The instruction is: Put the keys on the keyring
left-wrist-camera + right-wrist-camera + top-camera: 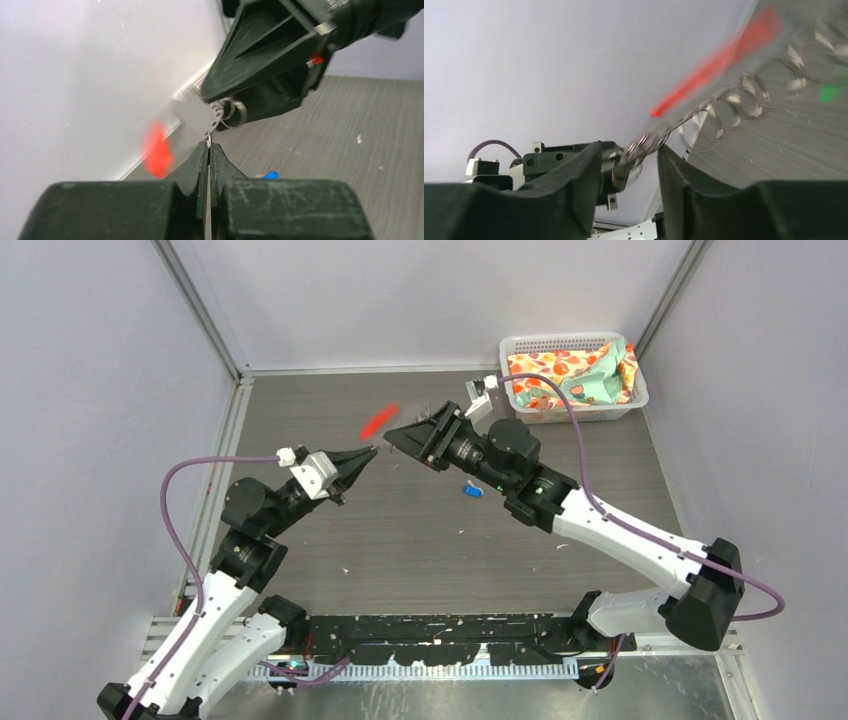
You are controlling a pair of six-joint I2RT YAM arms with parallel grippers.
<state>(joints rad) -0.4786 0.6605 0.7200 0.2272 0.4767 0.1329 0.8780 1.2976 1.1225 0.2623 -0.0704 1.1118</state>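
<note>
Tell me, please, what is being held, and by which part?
The left gripper pinches the keyring by its silvery wire, away from the red tag. The right gripper is open, holding nothing.

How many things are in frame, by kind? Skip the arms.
keys: 2 (blue key; green key, only a blur)
keyring: 1, with a red tag
basket: 1
patterned cloth: 1, in the basket
total: 5
</note>
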